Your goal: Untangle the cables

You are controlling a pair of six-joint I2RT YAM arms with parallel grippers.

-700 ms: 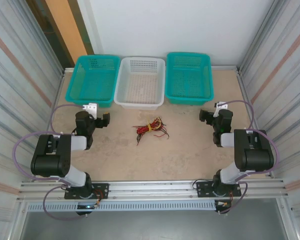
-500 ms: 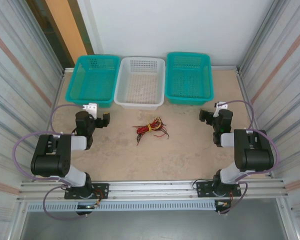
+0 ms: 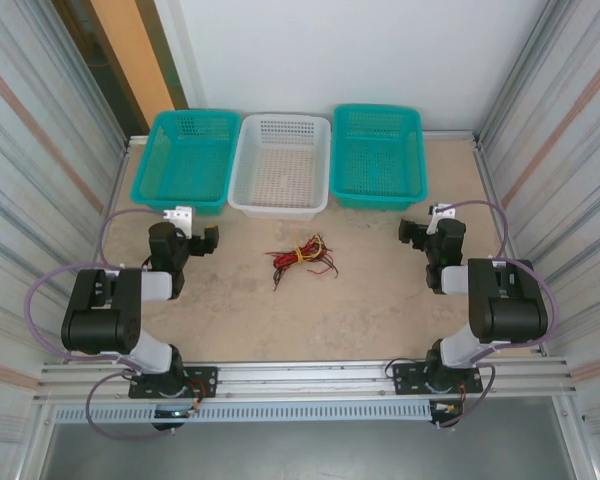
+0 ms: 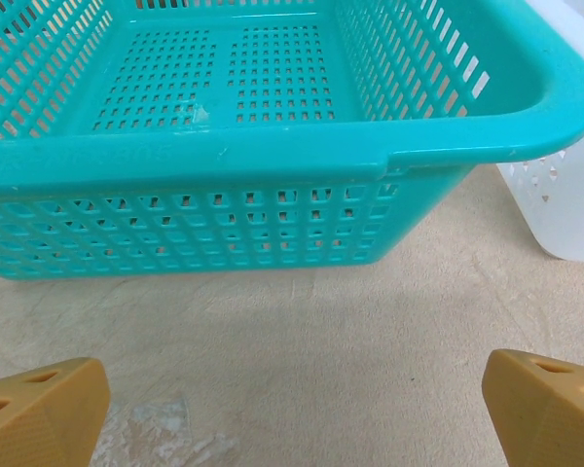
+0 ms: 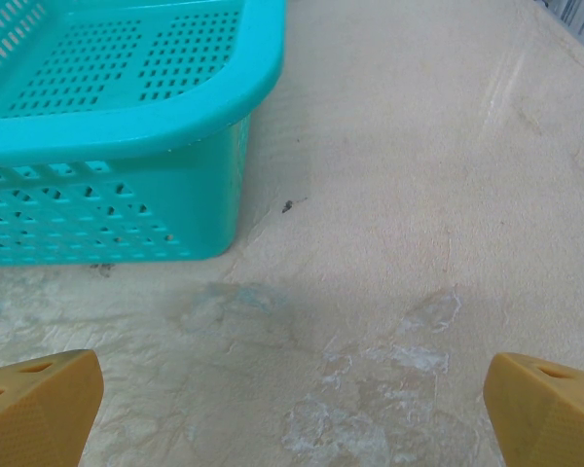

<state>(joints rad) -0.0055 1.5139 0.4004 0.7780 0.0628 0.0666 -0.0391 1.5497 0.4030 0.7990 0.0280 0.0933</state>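
The cables (image 3: pixel 300 256) lie in a small tangled bundle of red, black and pale yellow wire at the middle of the table. My left gripper (image 3: pixel 206 242) rests low to their left, apart from them, and my right gripper (image 3: pixel 412 232) rests low to their right, also apart. In the left wrist view the left gripper (image 4: pixel 292 409) stands open, its tan fingertips (image 4: pixel 41 413) wide over bare table. In the right wrist view the right gripper (image 5: pixel 292 409) is open too, fingertips (image 5: pixel 545 409) far apart with nothing between them.
Three baskets line the back edge: a teal one (image 3: pixel 185 158) on the left, a white one (image 3: pixel 281 165) in the middle, a teal one (image 3: pixel 377 155) on the right. Corrugated metal walls close in both sides. The left teal basket (image 4: pixel 273 165) stands close ahead of the left gripper.
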